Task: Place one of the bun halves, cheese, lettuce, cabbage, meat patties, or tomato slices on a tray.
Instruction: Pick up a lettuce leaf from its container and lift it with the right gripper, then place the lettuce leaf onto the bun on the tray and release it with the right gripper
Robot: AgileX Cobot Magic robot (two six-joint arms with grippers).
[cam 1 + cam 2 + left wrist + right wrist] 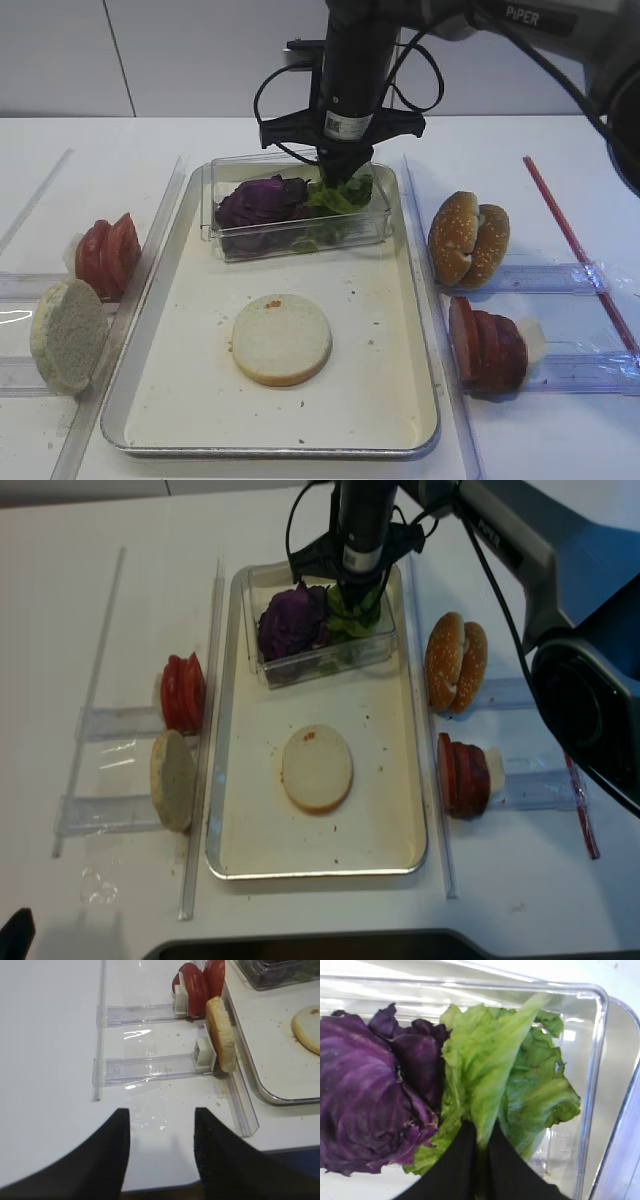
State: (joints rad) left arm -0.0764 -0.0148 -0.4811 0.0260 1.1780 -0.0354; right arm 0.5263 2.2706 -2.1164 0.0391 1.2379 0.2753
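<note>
I have the lettuce pinched at its pale stem end, where the leaf is stiffest and least likely to tear. It lies in the clear plastic box at the tray's twelve o'clock end, with the purple cabbage pressed against it at nine o'clock. The right gripper comes straight down from above; its jaws are closed tight on the leaf rib, the fingers almost meeting. My judgement is that the grip sits low enough to lift one leaf clear without dragging the cabbage, though the two touch and I would watch for snagging.

The tray already carries one pale bun half, cut face up, near its centre — the natural bed for this leaf. Off the tray at three o'clock stand sesame bun halves and, below them, dark red slices in a rack. At nine o'clock tomato slices and another bun half stand on edge in clear racks, easy to pinch from above.

The left gripper hovers over bare table at the left, jaws apart and holding nothing, well out of the way.
</note>
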